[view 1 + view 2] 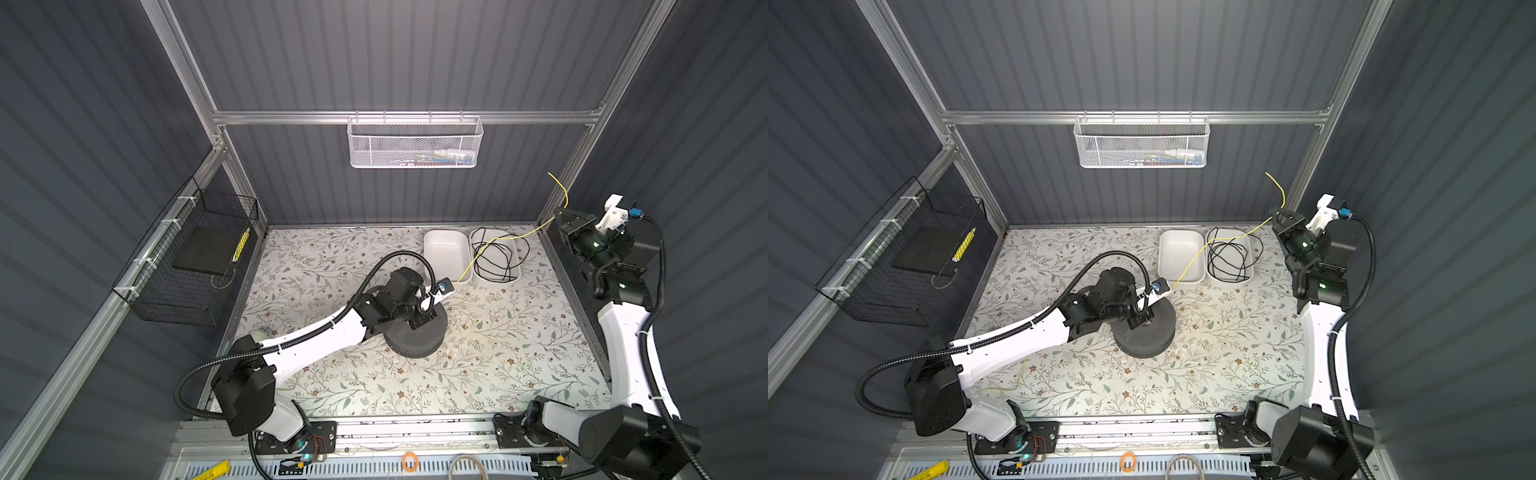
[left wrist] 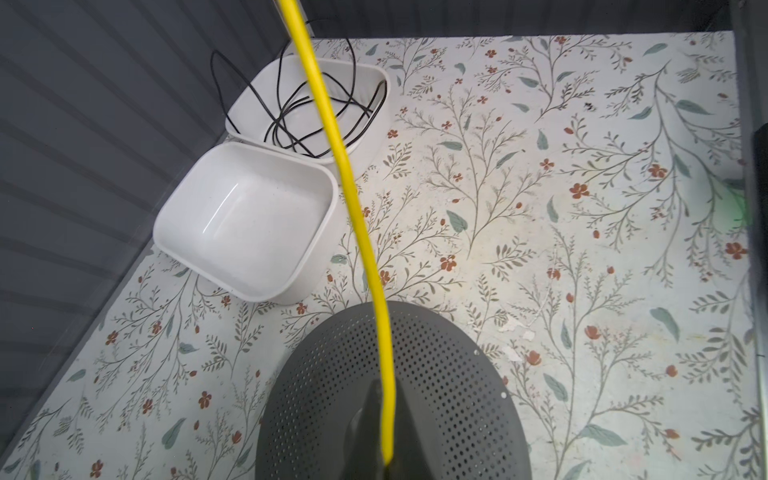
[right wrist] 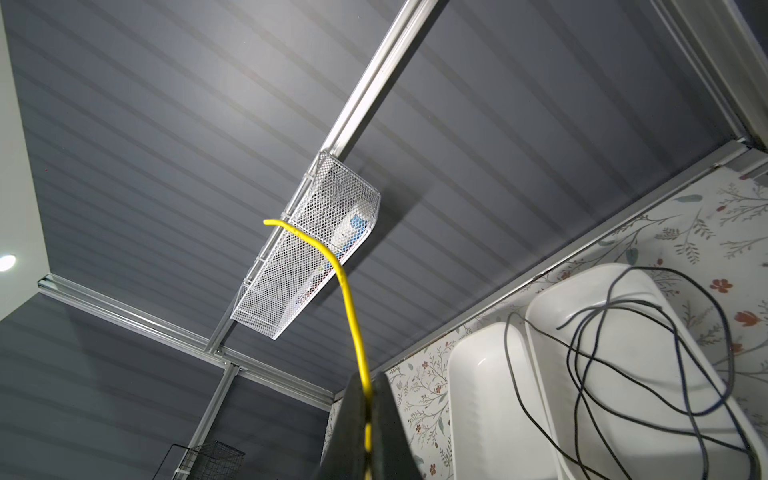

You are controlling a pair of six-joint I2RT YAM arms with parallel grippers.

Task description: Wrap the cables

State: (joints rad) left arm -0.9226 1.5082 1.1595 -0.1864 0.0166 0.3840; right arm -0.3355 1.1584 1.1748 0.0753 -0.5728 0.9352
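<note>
Left claw (image 1: 419,321) is pinched shut on the yellow wire (image 1: 505,238) in both top views, directly above a dark perforated dome (image 1: 415,343); whether it touches the dome I cannot tell. Right claw (image 1: 561,214) is clamped on the same wire, raised toward the far right corner, well apart from its partner. Between the two claws the wire hangs in a slack span, and past the right claw a short free end curls upward. Under that span sit two white tubs side by side: the empty tub (image 1: 446,253) nearer the left claw, and the second tub (image 1: 515,275) nearer the right claw, holding a loose tangle of black cord (image 1: 494,259).

From the left wrist, the wire leaves the closed fingertips and arcs away over the dome, past both tubs.

From the right wrist, the free end bows out of the shut jaws toward a white mesh basket (image 3: 307,257) on the back rail (its contents are too small to name).

Judging by those curves, the wire is light, springy and probably slick, so any loop will want to spring open; a square pinch close to each bend should hold it best
</note>
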